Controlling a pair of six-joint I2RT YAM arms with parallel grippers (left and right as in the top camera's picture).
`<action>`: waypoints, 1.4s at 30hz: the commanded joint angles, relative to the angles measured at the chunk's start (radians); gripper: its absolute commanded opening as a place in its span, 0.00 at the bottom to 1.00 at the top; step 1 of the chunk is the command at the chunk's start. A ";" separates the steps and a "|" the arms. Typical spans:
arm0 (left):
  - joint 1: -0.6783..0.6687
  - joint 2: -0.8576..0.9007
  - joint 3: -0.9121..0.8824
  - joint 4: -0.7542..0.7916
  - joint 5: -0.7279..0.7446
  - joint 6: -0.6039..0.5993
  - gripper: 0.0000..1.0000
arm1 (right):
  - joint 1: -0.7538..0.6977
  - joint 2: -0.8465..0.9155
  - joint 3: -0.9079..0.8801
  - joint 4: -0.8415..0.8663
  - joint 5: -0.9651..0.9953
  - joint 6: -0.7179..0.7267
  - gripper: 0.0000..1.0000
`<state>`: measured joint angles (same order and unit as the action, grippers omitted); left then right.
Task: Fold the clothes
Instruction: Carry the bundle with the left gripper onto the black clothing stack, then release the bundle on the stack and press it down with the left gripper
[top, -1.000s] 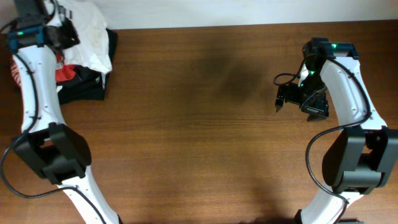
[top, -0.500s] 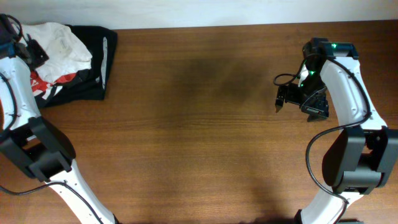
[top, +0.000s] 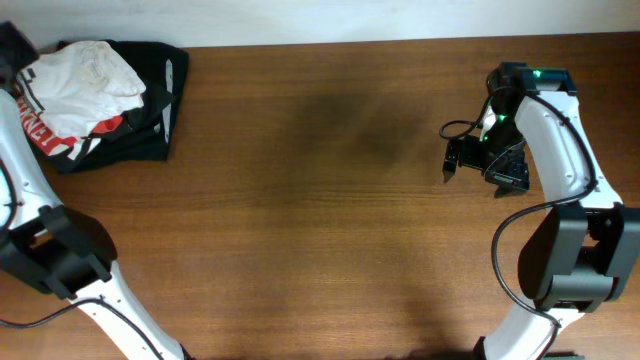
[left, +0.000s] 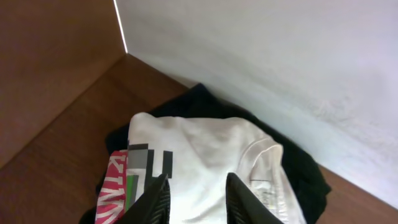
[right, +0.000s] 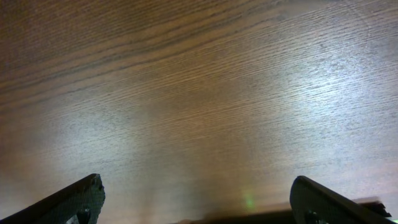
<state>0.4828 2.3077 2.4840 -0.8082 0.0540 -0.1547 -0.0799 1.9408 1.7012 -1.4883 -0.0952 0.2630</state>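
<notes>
The white T-shirt (top: 82, 72) lies crumpled on top of a pile at the table's far left corner. In the left wrist view it (left: 205, 146) fills the middle, with its collar and label to the right. My left gripper (left: 196, 182) hovers above the shirt with its fingers apart and nothing between them. In the overhead view it (top: 12, 45) sits at the left edge, beside the pile. My right gripper (top: 485, 160) is open and empty over bare wood at the right side, and the right wrist view (right: 196, 193) shows only the tabletop.
Under the shirt lie a red garment with white lettering (top: 50, 135) and a black garment with a grey stripe (top: 160, 95). A white wall (left: 280, 62) runs along the table's far edge. The brown table (top: 320, 220) stretches between the arms.
My left arm has swung left, off the pile to the frame's edge. The white shirt has shifted left and settled on the pile, uncovering the black garment. The right arm has not moved.
</notes>
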 joint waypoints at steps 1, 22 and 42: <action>0.001 0.127 -0.023 -0.007 -0.101 0.002 0.30 | -0.005 -0.003 -0.003 -0.005 -0.016 0.006 0.99; -0.077 0.053 0.164 -0.066 0.162 0.002 0.66 | -0.005 -0.003 -0.003 -0.042 -0.075 0.006 0.99; -0.103 -0.138 0.065 -0.146 0.164 0.002 0.99 | -0.005 -0.005 -0.003 -0.072 -0.085 0.006 0.99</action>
<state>0.3744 2.3821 2.4989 -0.9276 0.2092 -0.1585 -0.0799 1.9408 1.7012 -1.5505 -0.1711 0.2619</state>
